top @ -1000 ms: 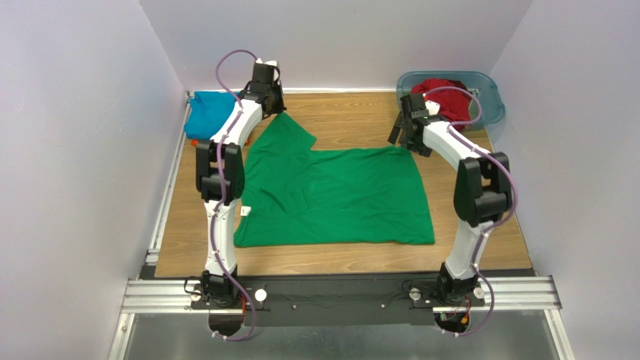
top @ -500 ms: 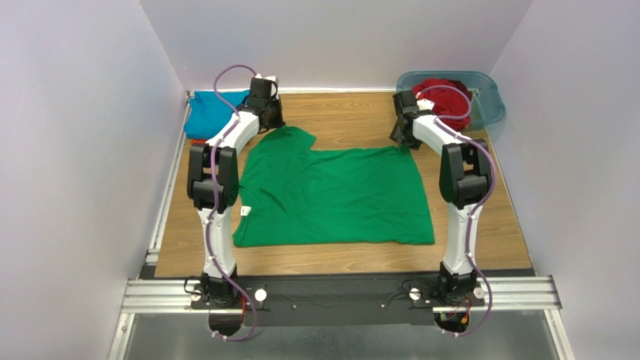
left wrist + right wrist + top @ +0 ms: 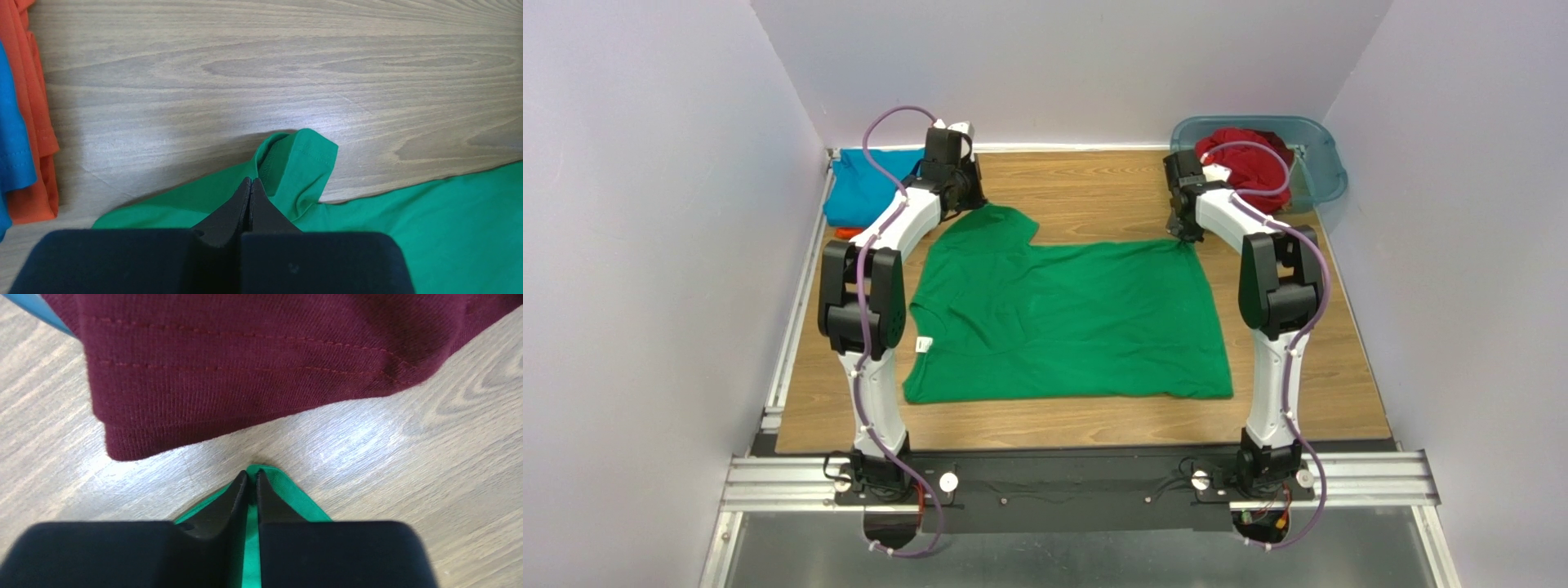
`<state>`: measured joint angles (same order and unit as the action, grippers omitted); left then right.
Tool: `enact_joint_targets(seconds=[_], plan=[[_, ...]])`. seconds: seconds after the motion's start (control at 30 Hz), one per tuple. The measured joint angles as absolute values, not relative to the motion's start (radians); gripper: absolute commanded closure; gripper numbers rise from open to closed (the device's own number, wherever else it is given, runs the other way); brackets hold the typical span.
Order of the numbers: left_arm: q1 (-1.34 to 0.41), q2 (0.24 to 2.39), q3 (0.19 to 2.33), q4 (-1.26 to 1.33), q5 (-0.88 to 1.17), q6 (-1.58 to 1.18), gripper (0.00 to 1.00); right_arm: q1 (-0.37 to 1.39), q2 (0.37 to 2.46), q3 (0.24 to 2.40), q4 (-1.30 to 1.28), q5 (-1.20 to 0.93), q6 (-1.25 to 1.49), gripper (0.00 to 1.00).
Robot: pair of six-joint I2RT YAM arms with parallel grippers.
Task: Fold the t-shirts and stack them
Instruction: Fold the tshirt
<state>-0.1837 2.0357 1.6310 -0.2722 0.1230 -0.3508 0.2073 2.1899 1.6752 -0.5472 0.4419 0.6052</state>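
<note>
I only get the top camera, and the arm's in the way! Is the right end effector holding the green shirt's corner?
Observer: Yes. The right wrist view shows the right end effector pinching the green t-shirt right at its corner tip.
Operator: What's next to it?
Observer: The dark red t-shirt has its stitched hem just beyond the fingertips, not touching them.
Operator: And the left one?
Observer: The left end effector is shut on the green sleeve, and the hem puckers up off the wood.
</note>
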Motion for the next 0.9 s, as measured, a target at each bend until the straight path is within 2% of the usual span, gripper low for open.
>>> enact_joint_targets(seconds=[0.27, 0.9], plan=[[-0.184, 1.969, 1.528, -0.251, 0.133, -0.376, 1.0, 0.207, 2.173, 1.632, -0.533, 0.444, 0.592, 0.99], [-0.201, 1.564, 1.066, -0.122, 0.136, -0.481, 1.0, 0.207, 1.878, 1.334, -0.463, 0.408, 0.561, 0.99]])
